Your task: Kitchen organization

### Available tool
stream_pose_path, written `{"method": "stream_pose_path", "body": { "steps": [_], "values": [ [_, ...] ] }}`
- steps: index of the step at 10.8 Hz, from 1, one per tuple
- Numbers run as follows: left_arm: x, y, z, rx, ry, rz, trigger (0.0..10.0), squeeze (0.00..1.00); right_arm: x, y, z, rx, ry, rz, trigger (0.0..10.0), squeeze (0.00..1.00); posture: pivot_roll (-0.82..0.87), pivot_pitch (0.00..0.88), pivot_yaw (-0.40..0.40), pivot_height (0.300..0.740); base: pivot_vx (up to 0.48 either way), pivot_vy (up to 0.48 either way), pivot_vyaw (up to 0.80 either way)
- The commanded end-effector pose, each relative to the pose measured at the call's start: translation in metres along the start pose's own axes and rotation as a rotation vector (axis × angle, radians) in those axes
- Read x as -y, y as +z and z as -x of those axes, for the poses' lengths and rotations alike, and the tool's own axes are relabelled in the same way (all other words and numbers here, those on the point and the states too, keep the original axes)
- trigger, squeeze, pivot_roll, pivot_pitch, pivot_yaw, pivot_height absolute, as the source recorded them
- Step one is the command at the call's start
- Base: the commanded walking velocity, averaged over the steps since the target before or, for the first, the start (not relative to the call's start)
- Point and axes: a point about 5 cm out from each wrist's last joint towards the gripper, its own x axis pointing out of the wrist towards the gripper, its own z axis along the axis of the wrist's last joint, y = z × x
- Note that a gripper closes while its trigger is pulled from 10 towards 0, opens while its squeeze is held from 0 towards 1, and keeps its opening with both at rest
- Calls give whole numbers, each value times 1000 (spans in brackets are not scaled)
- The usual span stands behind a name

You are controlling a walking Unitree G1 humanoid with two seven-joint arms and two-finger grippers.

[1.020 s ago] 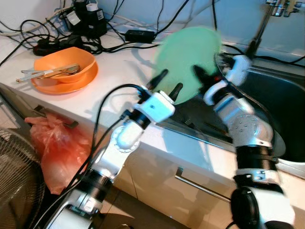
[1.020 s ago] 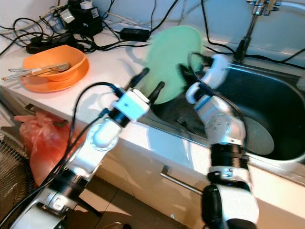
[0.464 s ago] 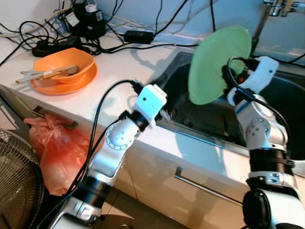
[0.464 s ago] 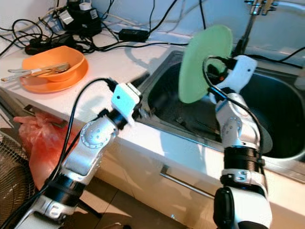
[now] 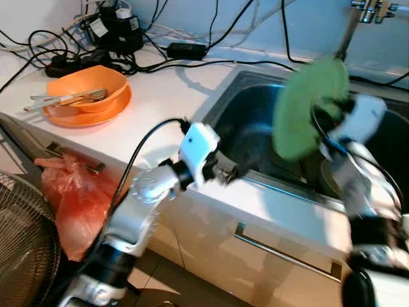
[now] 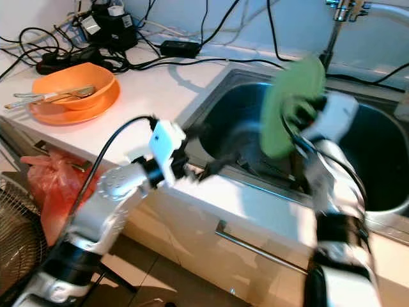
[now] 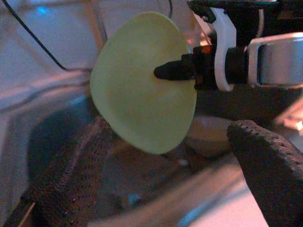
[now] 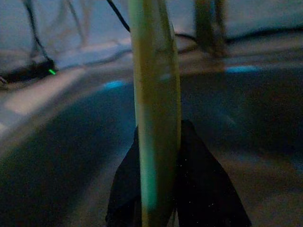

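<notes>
Plate: green plate [image 5: 311, 105], up on edge, in the air over the sink [image 5: 255, 118], tilted, a bit blurred in the head views.
Right gripper: right gripper [image 7: 163, 71] clamped on the plate's rim, one black finger on each face; in its wrist view the plate [image 8: 155, 109] runs edge-on between the two fingers [image 8: 199, 189].
Sink: dark steel basin, set into the white counter [image 5: 160, 96]; the tap [image 5: 358, 19] rises at the far side, behind the plate.
Left gripper: left gripper [image 5: 233, 169] down at the sink's near rim, left of the plate and apart from it, fingers spread wide with nothing between; its wrist view looks across at the plate past both mesh-padded fingers [image 7: 71, 175].
Bowl: orange bowl [image 5: 86, 86] far left on the counter, sitting on an orange dish [image 5: 83, 114], cutlery [image 5: 61, 97] lying across it.
Cables: black cables [image 5: 128, 48] and adapters in a tangle along the far wall.
Below: red plastic bag [image 5: 77, 201] hanging by the cupboards under the counter, fan [image 5: 25, 256] at the near left.
</notes>
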Motion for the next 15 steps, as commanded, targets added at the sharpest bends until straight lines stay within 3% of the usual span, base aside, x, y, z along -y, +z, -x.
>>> {"method": "stream_pose_path", "body": {
  "steps": [1, 4, 6, 7, 10, 15],
  "values": [
    [3, 1, -1, -14, -47, 3, 10000, 1000, 0, 10, 1, 37, 3, 25, 10000, 0, -16, 0, 43, 740, 0, 0, 0],
    [9, -5, 6, -70, -159, 44, 10000, 1000, 11, 1, 3, -16, -35, 63, 10000, 0, -19, 0, 48, 740, 0, 0, 0],
    [2, -2, 6, -78, -176, 16, 10000, 1000, 11, -4, 2, -51, -37, 66, 10000, 0, -21, 0, 53, 740, 0, 0, 0],
    [1, 0, 5, -84, -183, -4, 10000, 1000, 8, -8, 1, -78, -15, 43, 10000, 1000, -22, 0, 53, 740, 0, 0, 0],
    [8, 1, 0, -80, -195, -8, 10000, 1000, 7, -12, -2, -104, -14, 24, 10000, 1000, -23, 0, 51, 740, 0, 0, 0],
    [4, 0, 1, -83, -188, -11, 10000, 1000, 9, -11, -3, -100, -22, 17, 10000, 1000, -21, 0, 54, 740, 0, 0, 0]
  ]
}}
